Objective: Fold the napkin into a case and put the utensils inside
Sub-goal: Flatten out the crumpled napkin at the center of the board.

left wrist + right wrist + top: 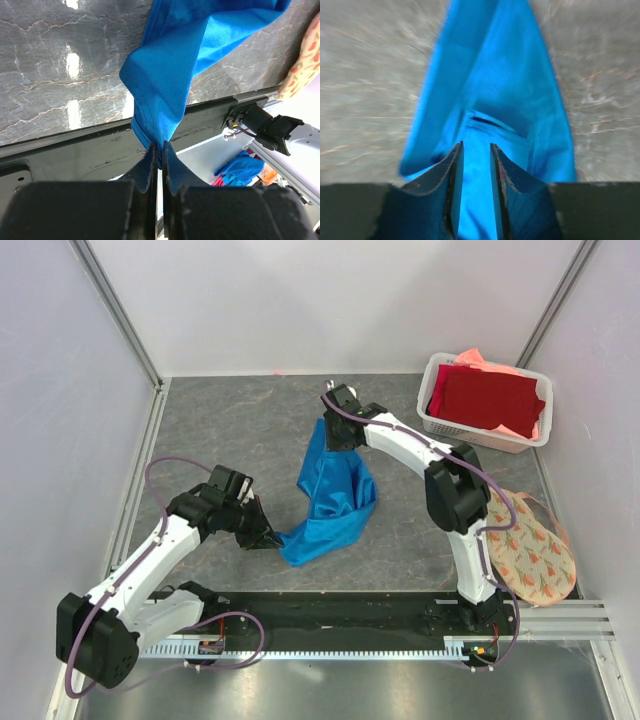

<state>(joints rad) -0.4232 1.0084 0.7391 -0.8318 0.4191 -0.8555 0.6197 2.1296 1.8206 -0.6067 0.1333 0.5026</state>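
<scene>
My left gripper (159,150) is pinched down to a thin slit on a hemmed corner of the napkin (335,495), and the bright blue, finely knit cloth bunches into a tight twist just above my dark fingertips. My right gripper (473,155) is empty just above the same cloth, its fingers narrowly set, with the fabric visible through the gap between them and lying in long, smooth folds. From above, the napkin lies on the table as a loose, slightly shiny drape, held only by my left gripper. It rests at the far end under my right wrist and rises to a crumpled point at my left, over the middle of the grey, marble-veined table (230,430). At the far right corner stands a white slotted plastic basket (432,420) holding a flat dark red cloth (490,398) over a salmon-pink cloth (475,357). Beside my right arm's base lies a rounded beige mat (535,555) printed with orange flowers.
</scene>
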